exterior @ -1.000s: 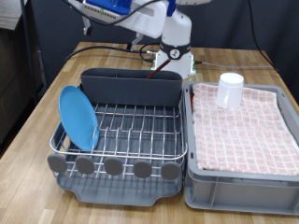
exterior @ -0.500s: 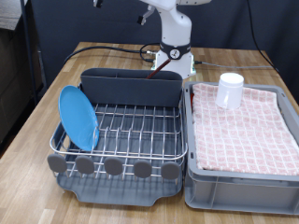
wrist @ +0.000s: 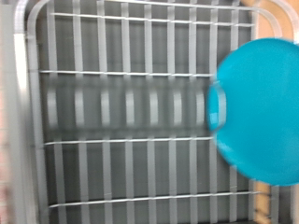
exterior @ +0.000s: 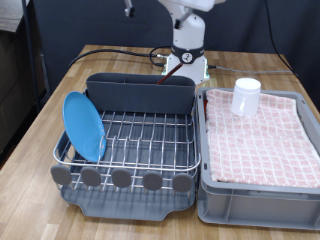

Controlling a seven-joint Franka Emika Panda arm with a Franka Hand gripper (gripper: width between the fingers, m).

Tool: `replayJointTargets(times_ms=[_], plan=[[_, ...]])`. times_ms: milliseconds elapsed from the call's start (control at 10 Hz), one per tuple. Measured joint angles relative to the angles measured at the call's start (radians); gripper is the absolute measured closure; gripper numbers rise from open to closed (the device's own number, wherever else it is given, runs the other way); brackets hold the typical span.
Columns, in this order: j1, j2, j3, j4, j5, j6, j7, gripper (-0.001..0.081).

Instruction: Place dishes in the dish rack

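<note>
The light-blue plate stands on edge in the dish rack, at that rack's end towards the exterior view's left. The white cup sits upside down on the pink checked cloth in the grey bin at the exterior view's right. No wooden spoon shows in either view. The arm's base stands behind the rack and the arm rises out of the picture's top. My gripper's fingers show at the exterior view's top. The blurred wrist view looks down on the rack wires and the plate.
A grey caddy runs along the rack's back. Black and red cables lie on the wooden table behind it. A dark curtain hangs at the back.
The arm has swung upward and partly out of the exterior view's top; its blue parts no longer show. Plate and cup have not moved.
</note>
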Motion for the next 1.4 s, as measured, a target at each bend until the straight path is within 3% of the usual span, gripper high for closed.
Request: replayJointTargets(times_ms=[500,900,1100,1400], plan=[[0.057,0.037,0.134,0.004,0.077,-0.085,0.342,0.0004],[0.077,0.059,0.158,0.017,0.107,-0.114,0.396,0.0004],[0.077,0.048,0.167,0.008,0.107,-0.179,0.429,0.0004],[0.084,-0.020,0.215,-0.064,0.115,-0.201,0.526,0.0004]])
